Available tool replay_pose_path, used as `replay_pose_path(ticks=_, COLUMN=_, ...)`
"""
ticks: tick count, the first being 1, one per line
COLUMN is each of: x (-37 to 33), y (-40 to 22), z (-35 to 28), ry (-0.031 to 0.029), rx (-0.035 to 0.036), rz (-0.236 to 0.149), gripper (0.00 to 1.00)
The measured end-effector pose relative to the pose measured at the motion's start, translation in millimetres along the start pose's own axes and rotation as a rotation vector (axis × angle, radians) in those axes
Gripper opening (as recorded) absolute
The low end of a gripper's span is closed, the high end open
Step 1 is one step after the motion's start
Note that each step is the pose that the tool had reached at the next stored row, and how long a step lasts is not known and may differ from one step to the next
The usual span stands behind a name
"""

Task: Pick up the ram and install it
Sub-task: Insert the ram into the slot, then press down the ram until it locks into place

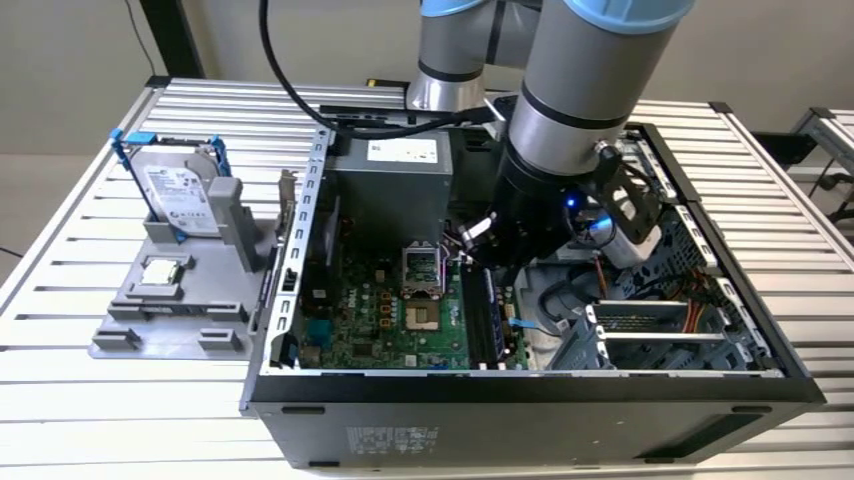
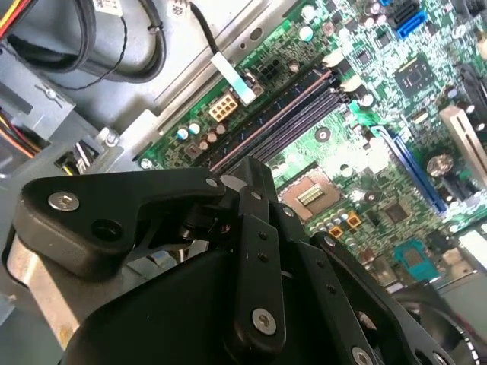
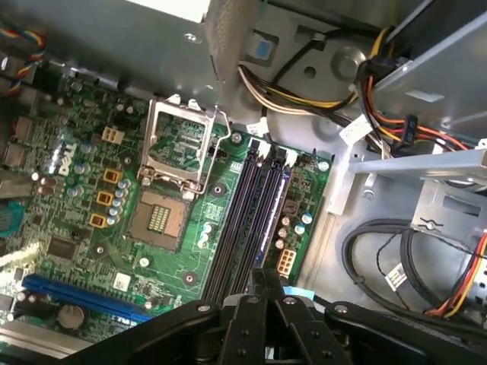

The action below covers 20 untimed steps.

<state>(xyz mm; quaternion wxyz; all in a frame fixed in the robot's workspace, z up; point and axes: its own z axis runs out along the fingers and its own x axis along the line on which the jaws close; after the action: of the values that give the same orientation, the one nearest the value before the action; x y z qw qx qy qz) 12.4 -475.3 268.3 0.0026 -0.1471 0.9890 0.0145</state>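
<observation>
Well, the gripper (image 3: 259, 293) is pinched narrow over the ram (image 3: 268, 220), whose long axis runs along the motherboard's (image 3: 91, 198) slots.

RAM (image 3: 273, 217): thin dark stick, edge-on, upright along memory slots (image 3: 236, 220) in PC case (image 1: 534, 385); seating unclear.

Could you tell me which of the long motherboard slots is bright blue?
The single expansion slot, lying crosswise to the dark, side-by-side memory slots.
</observation>
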Motion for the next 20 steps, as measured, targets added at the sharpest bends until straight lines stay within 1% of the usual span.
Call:
replay_pose_path(ticks=13, x=-3.2, y=-1.0, z=0.0, ry=0.0039, rx=-0.0027, rz=-0.155, gripper=0.0)
replay_pose_path(ticks=20, x=-3.6, y=-1.1, z=0.0, ry=0.0063, rx=-0.0047, rz=-0.253, gripper=0.0)
